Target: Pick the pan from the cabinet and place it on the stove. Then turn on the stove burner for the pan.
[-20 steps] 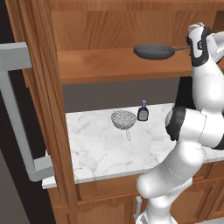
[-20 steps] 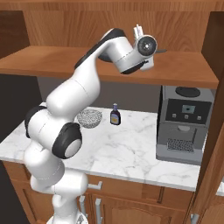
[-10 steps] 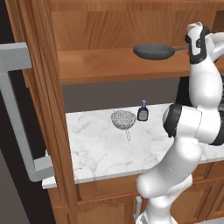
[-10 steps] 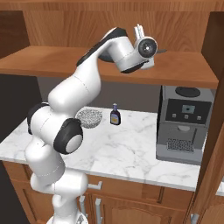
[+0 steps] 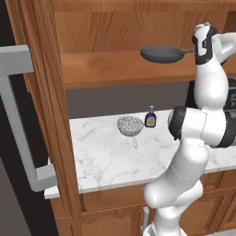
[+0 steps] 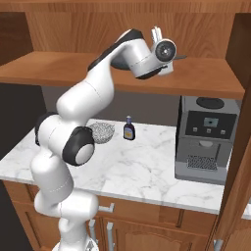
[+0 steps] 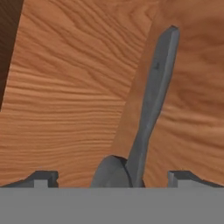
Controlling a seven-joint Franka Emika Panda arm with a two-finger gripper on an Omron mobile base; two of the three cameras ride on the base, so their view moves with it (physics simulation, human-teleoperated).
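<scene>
The dark grey pan (image 5: 161,54) lies on the shelf (image 5: 106,68) of the open reddish-brown cabinet, its long handle (image 5: 185,51) pointing right toward my hand. In the hand view the handle (image 7: 151,109) runs up from between my fingertips. My gripper (image 7: 113,177) is open, one finger on each side of the handle and apart from it. From the right base view the gripper (image 6: 157,32) reaches into the cabinet above the shelf (image 6: 73,71). The stove is out of view.
The open cabinet door with its grey bar handle (image 5: 18,124) stands at the left, and another door (image 6: 240,147) at the right. On the marble counter (image 5: 110,161) below are a wire-mesh strainer (image 5: 130,125), a small bottle (image 5: 150,118) and a coffee machine (image 6: 206,137).
The arm's elbow has swung a little to the side while the hand has stayed almost in place at the pan's handle. The gripper stays open and the pan has not moved.
</scene>
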